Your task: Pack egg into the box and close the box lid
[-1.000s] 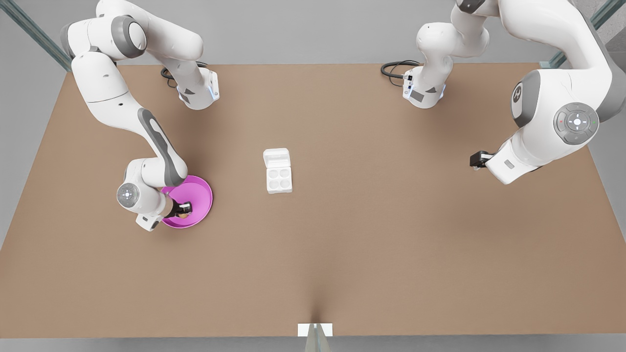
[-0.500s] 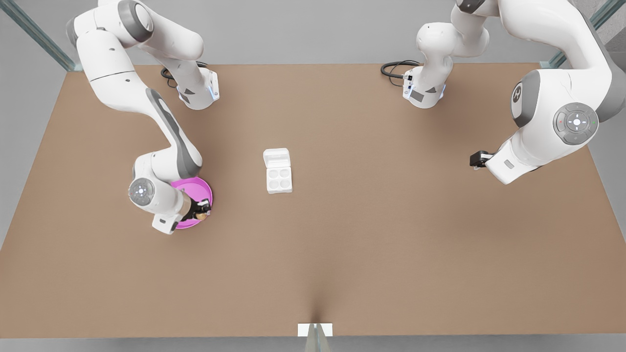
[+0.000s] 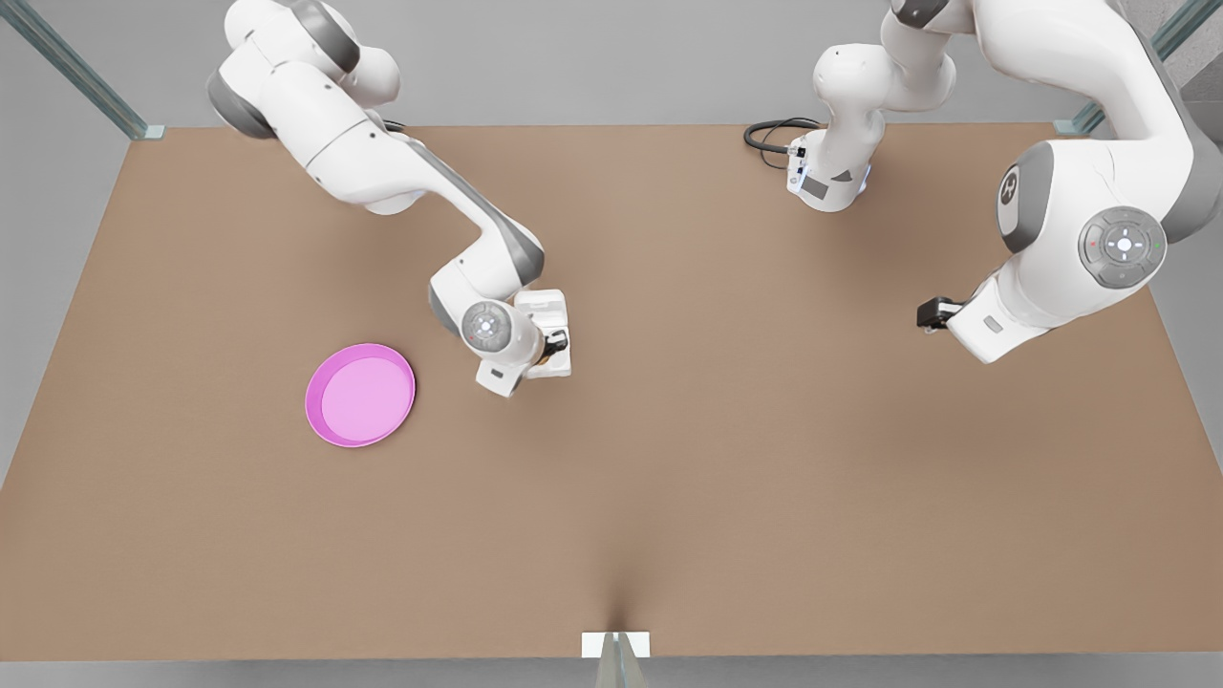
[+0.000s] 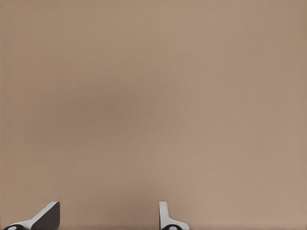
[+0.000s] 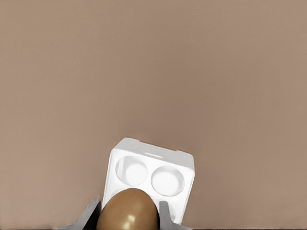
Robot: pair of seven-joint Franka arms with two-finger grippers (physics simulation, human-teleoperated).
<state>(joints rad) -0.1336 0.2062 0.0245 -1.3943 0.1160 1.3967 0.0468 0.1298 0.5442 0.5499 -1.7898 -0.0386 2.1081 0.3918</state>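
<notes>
Right pincer (image 3: 552,346) clamped on the egg (image 5: 128,211), one finger on each side of the shell, poised above the box (image 3: 560,363) near the middle of the surface (image 3: 669,478). Seen from the right wrist with the brown egg in front of the near cups of the white tray and two round cups beyond it lying empty. Impossible to tell how high above the cups the egg hangs. Box lid (image 3: 543,304) open, lying back flat on the far side of the tray from the front camera, joined to it along the hinge and partly covered by the arm's wrist. Pink plate (image 3: 360,395) bare on the surface, well apart from the box toward the front view's left.

Left pincer (image 3: 925,313) waiting well apart from the box toward the front view's right, carried above plain brown surface. Fingers (image 4: 47,216) spread apart in the left wrist view, with nothing between them.
</notes>
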